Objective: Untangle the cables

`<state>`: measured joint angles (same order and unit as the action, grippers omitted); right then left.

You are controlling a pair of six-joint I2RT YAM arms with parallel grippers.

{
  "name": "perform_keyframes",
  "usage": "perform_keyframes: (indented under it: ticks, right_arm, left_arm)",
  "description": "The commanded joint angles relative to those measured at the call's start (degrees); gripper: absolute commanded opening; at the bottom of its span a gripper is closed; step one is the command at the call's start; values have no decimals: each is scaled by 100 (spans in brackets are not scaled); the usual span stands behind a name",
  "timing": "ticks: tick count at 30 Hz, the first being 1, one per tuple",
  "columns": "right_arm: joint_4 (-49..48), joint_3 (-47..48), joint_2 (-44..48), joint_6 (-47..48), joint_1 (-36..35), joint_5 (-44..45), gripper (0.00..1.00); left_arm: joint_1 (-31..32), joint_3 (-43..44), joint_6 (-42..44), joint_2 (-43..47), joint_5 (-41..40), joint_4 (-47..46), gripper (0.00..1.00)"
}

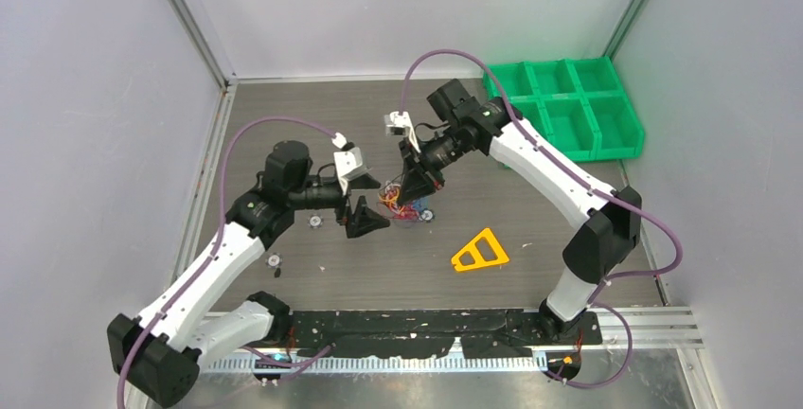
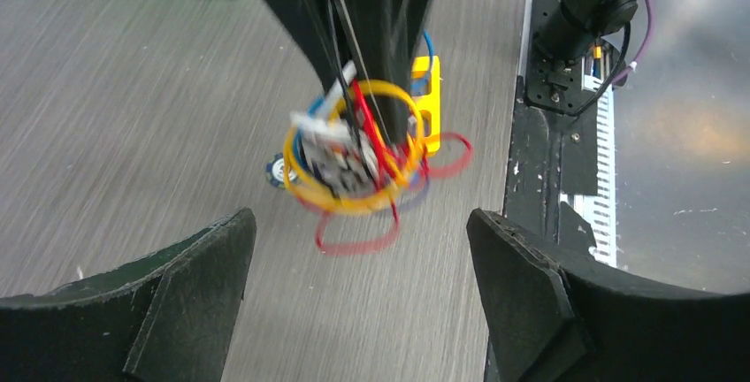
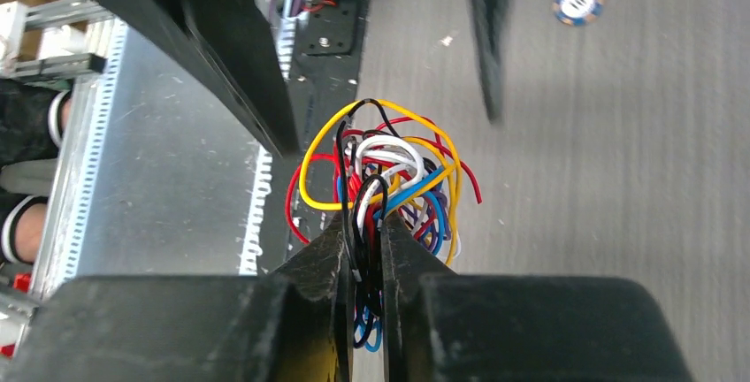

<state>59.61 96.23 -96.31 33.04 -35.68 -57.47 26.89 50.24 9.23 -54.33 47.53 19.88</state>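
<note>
Well, the left gripper stands spread wide and empty, near the cables but not touching them (a knot of red, yellow, blue, white and black loops). Just right of it, the right gripper is clenched on a few strands; the bundle hangs well above the grey wood-grain table. Farther right sit a yellow triangle and a green bin tray, with pale walls around.

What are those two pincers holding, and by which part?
The right pincer is shut on the tangled bundle of thin coloured cables, pinching black and white strands at its top. The left pincer is open, holding nothing.
</note>
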Motion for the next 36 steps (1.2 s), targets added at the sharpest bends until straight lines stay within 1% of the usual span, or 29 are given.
perform_keyframes:
  ticks: [1,2,3,4,5,6,7,8,10,12,13,15,19,22,25,27,31,32,33,34,36]
  right_arm:
    - [-330,362,-52,-265,-223,-704,15]
    - [-347,369,-71,-314,-230,-774,16]
    - [-352,365,-107,-337,-231,-801,17]
    - [-353,371,-120,-365,-234,-798,18]
    - [-332,371,-118,-391,-226,-760,20]
    - [-325,364,-112,-419,-214,-595,20]
    - [-321,350,-106,-480,-144,-518,20]
    - [-302,339,-107,-499,-90,-345,20]
    - [-196,311,-100,-476,120,-110,20]
    - [-100,251,-68,-446,446,99,14]
    - [-73,189,-39,-421,522,235,8]
    - [-74,149,42,-400,726,484,6]
    - [-125,264,174,-436,1042,795,5]
    - [-214,416,175,-516,1176,880,5]
    - [-249,545,145,-581,1231,903,5]
    - [-199,633,108,-600,1294,903,8]
    - [-50,661,25,-481,1478,1064,9]
    - [3,643,20,-445,1512,1026,8]
    - [36,615,21,-433,1538,1009,7]
    - [55,602,32,-408,1575,1008,6]
    - [44,589,74,-374,1628,1054,5]
  left_arm:
    - [378,171,-218,-350,-92,-1110,88]
    - [436,189,-258,-434,-79,-1172,81]
    - [476,219,-259,-505,-51,-1167,71]
    - [486,235,-247,-554,35,-1134,54]
    - [486,273,-168,-564,155,-990,34]
    - [481,335,28,-571,260,-704,12]
    - [458,399,202,-564,316,-377,0]
    - [389,400,342,-523,414,-140,0]
    - [65,233,356,-395,639,31,0]
    - [-350,36,289,-280,856,43,0]
    - [-539,-23,282,-240,921,64,0]
    - [-825,-29,342,-210,939,239,0]
    - [-1198,47,368,-289,860,539,0]
    - [-1335,98,345,-443,909,627,0]
    - [-1428,87,163,-507,870,433,0]
    - [-1573,86,-97,-529,924,236,0]
    - [-2052,82,-350,-611,1016,52,0]
    - [-2177,75,-301,-667,1080,81,0]
    - [-2247,107,-70,-708,1083,299,0]
    - [-2275,155,328,-720,948,573,0]
    - [-2424,120,791,-672,617,826,0]
